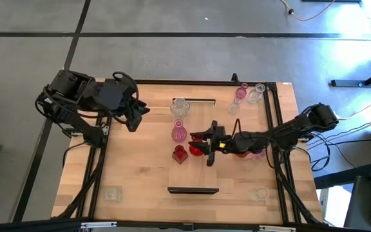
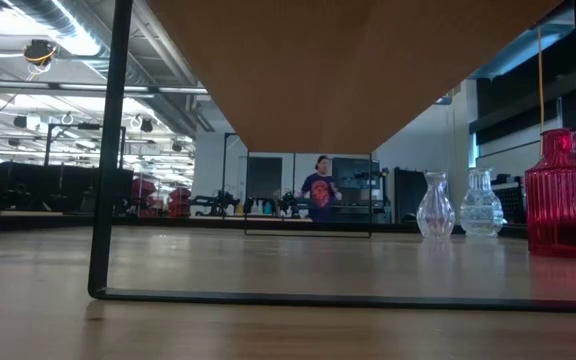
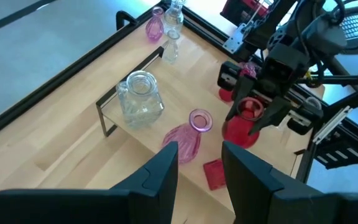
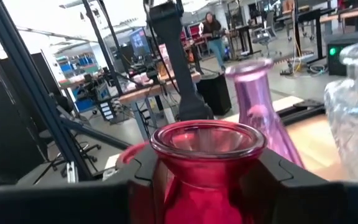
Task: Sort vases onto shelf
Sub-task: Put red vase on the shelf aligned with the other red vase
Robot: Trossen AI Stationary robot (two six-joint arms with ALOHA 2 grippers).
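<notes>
The shelf is a long light-wood board on dark end legs at the table's middle. On it stand a clear vase, a pink narrow-necked vase and a small red vase. My right gripper reaches in from the table's right and is shut on a deep red rounded vase over the board's right side. My left gripper hangs open and empty left of the board; its fingers show in the left wrist view. My right gripper pinches the red vase by its neck, just under the flared rim, between its two fingers. The fingers come level from the table's right side. The vase is upright. Whether its base rests on the board I cannot tell.
More vases stand at the table's far right corner and under my right arm. A squat clear vase stands near each front corner. The low view looks under the board past its black leg. A person stands far behind.
</notes>
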